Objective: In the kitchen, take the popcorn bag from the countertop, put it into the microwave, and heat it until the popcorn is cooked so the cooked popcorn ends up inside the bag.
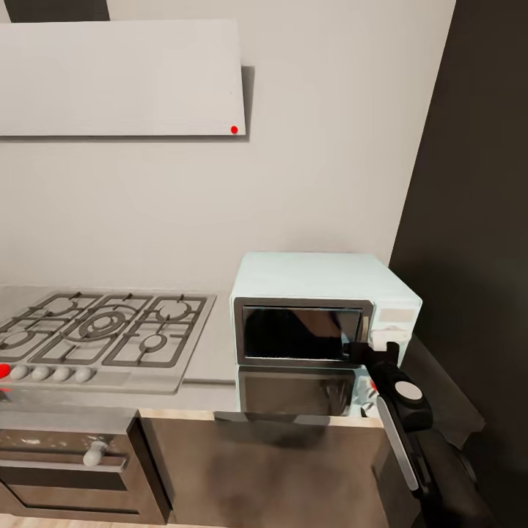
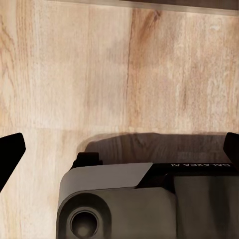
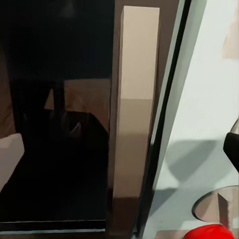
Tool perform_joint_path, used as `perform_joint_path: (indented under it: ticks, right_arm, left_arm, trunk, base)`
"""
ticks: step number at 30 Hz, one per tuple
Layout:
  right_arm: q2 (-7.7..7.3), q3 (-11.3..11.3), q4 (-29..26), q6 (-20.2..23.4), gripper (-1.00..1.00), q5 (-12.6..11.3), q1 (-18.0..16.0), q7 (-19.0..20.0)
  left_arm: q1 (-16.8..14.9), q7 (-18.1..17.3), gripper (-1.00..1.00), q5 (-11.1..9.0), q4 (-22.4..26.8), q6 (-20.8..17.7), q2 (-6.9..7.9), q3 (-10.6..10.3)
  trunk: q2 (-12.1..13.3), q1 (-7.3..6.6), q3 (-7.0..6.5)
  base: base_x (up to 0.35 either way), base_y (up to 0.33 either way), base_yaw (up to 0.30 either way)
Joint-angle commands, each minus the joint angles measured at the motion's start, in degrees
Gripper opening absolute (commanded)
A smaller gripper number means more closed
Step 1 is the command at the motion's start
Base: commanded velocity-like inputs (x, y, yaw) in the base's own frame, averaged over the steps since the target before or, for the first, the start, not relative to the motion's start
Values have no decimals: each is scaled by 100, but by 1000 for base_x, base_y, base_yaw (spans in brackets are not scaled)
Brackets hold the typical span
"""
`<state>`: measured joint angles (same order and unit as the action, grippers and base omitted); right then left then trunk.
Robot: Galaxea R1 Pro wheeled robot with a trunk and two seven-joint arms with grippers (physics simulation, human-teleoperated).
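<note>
Presently, the head view takes in a grey table (image 1: 209, 367) with a steel gas hob (image 1: 103, 330) at nine o'clock and the microwave (image 1: 323, 312) at about four o'clock of centre, door shut, dark window facing the robot. A pale wall cabinet (image 1: 121, 77) hangs at eleven o'clock.

The right arm reaches up from five o'clock; its right pincer (image 1: 375, 353) sits at the seam between the door's right edge and the knob panel. Whether its fingers are spread or closed cannot be told. The right wrist view looks close along the dark glass (image 3: 55, 124) and the mint panel (image 3: 204, 99).

The left wrist view looks down on wood-grain flooring (image 2: 119, 64); one dark fingertip (image 2: 10, 154) sits at each side of the picture, so the left pincer (image 2: 119, 152) stands wide and empty.

The popcorn bag is not located; judged from the task, a paper bag would be light, soft and crushable, best taken gently across its body below the rim.
</note>
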<state>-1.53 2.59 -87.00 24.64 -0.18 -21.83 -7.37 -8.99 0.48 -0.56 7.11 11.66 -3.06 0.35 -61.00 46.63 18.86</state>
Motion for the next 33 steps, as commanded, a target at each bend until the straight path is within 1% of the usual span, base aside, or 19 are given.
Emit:
perform_joint_path:
  ticks: [1, 16, 22, 33]
  right_arm:
    - [-6, 14, 272, 17, -100, 5, -225, -36]
    - [-6, 14, 272, 24, -100, 1, -225, -28]
    - [-6, 14, 272, 24, -100, 1, -225, -28]
    - [-8, 14, 263, 24, -100, 1, -225, -19]
  left_arm:
    - [-6, 5, 100, -6, -8, 21, -2, 0]
    - [-6, 5, 100, -5, -8, 21, -2, 0]
    - [-6, 5, 100, -1, -8, 21, -2, 0]
    - [-6, 5, 100, -4, -8, 21, -2, 0]
  trunk:
    - [-2, 1, 6]
    - [-2, 1, 6]
    - [-2, 1, 6]
    - [-2, 1, 6]
  base:
    - [0, 0, 0]
    - [0, 0, 0]
    - [-150, 0, 0]
    - [-8, 0, 0]
